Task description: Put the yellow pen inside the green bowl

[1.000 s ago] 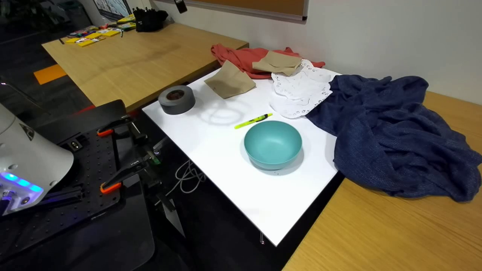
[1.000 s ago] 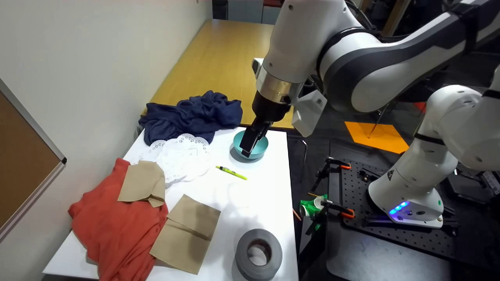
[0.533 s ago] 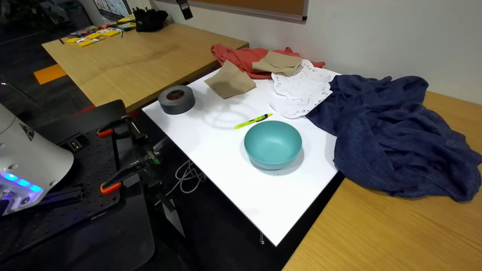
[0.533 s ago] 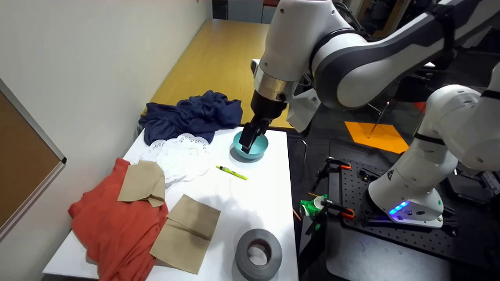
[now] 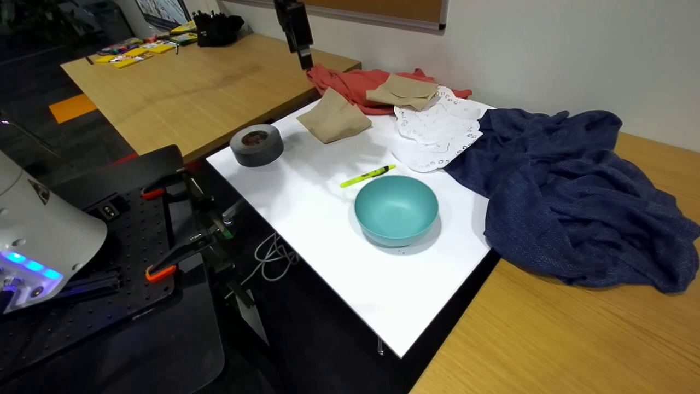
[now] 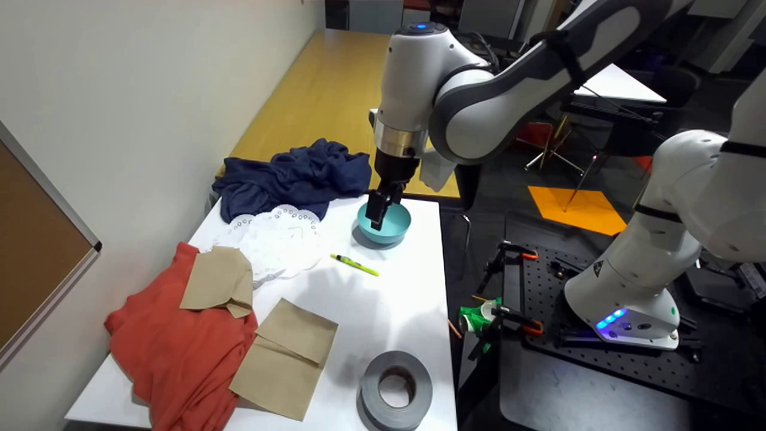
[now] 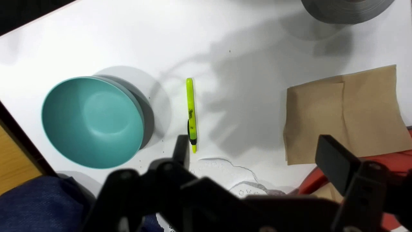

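my jaws wide, nothing between | yellow pen point(image 7: 191, 113) flat on white table point(image 7: 154, 42), just beside the green bowl point(image 7: 93, 122) | I judge it light, stiff; slickness unclear from this height | pinch its middle, crosswise

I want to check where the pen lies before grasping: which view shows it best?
The wrist view: there the pen looks largest, its dark markings clearest and both ends in sight. Both exterior views also show it whole near the bowl, but smaller.
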